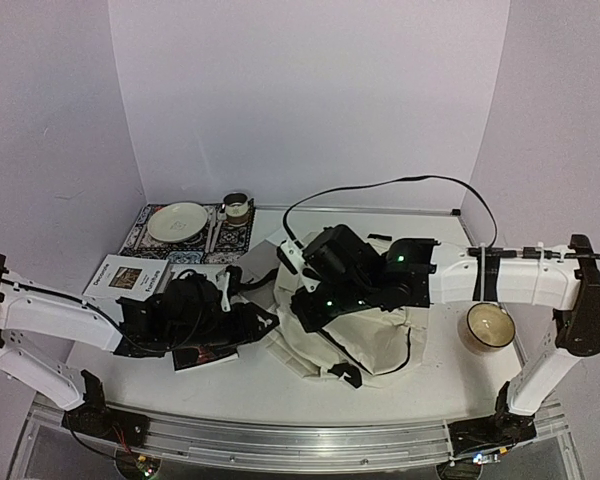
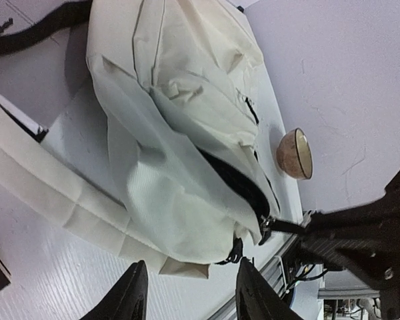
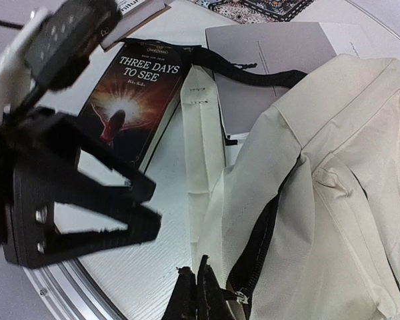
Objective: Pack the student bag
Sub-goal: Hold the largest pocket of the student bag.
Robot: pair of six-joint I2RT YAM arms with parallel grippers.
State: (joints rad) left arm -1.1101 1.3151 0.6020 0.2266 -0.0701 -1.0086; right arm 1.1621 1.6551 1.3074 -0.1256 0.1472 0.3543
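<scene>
Closest to the viewer, the metal rail (image 1: pixel 280 445) at the near edge carries both arm bases, left arm at left, right arm at right. On the white worktop (image 1: pixel 420 395) beyond it, near the middle, lies the student bag (image 1: pixel 380 340), a cream fabric backpack slumped on its side, partly under the right arm's wrist. One padded cream shoulder strap (image 3: pixel 200 147) trails flat on the worktop between the bag and a paperback titled "Three Days to See" (image 3: pixel 130 100).

Left gripper (image 2: pixel 191 263): low over the worktop just left of the bag, its two black fingers spread apart with nothing between them; the bag's lower edge lies beyond the tips.

Right gripper (image 3: pixel 197 297): at the bag's black zipper (image 3: pixel 260 233), fingers pressed together. In the left wrist view the black zipper pull (image 2: pixel 283 227) runs taut from the slider into this gripper, so it is pinched on the pull.

Surroundings: a flat grey notebook (image 3: pixel 273 50) lies partly under the bag's far side. A white booklet (image 1: pixel 130 278) sits at the left, behind the left arm. At the far left corner a patterned placemat (image 1: pixel 140 235) bears a pale plate (image 1: pixel 177 221), with a small cup (image 1: pixel 237 208) at its right end. A tan bowl (image 1: pixel 490 325) stands upright to the right of the bag, apart from it
</scene>
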